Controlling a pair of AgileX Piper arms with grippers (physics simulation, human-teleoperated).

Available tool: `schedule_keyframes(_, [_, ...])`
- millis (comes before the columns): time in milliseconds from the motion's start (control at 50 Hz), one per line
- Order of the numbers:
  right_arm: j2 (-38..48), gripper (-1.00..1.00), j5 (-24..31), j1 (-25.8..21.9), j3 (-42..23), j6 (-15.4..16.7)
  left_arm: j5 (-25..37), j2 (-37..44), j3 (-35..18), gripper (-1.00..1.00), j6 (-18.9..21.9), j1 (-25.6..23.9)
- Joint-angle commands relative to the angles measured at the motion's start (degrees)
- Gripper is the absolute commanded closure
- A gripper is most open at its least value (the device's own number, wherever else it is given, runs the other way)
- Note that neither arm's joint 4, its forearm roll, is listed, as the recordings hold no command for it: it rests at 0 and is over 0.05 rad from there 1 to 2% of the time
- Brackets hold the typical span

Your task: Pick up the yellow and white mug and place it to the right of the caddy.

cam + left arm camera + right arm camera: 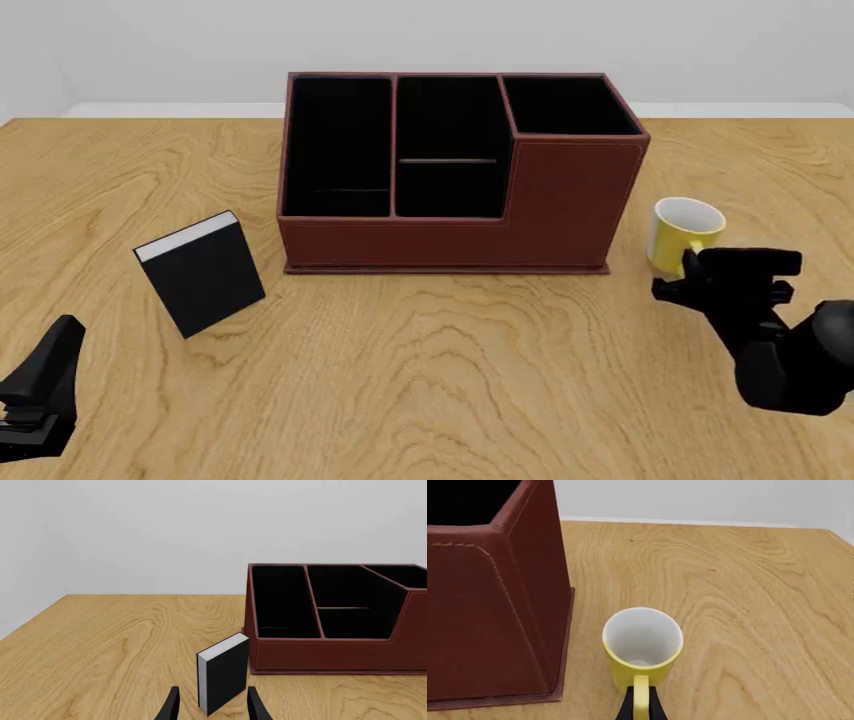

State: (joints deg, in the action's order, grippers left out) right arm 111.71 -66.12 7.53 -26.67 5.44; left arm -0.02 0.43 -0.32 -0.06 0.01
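Placing step: mug [686, 233] upright on worktop [441, 360], just right of caddy [454, 180].
Right gripper [639, 706] clenched on mug handle; next: release, then retreat without tipping.

You've got a black book [223, 674] with white pages standing upright on the wooden table [107, 645], dead ahead of your left fingers and in line with the gap between them, white page edge facing up.
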Motion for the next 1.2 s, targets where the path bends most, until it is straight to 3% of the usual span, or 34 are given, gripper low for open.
schedule_keyframes(20, [3.33,1.00,0.00,0.11,0.23,-1.16,0.00,0.00,0.00,-1.00,0.00,0.01])
schedule_keyframes(60, [3.54,1.00,0.29,-0.26,0.14,-1.32,0.00,-0.01,0.00,-1.00,0.00,0.02])
schedule_keyframes(80, [3.43,-1.00,0.06,-0.05,0.32,-1.27,0.00,-0.01,0.00,-1.00,-0.01,0.01])
schedule_keyframes(500, [3.43,-1.00,-0.19,-0.10,0.53,-0.88,0.00,0.01,0.00,-1.00,0.01,0.01])
schedule_keyframes(1200, [-4.74,-1.00,-2.79,-0.01,8.93,-0.16,0.00,0.00,0.00,-1.00,-0.01,0.00])
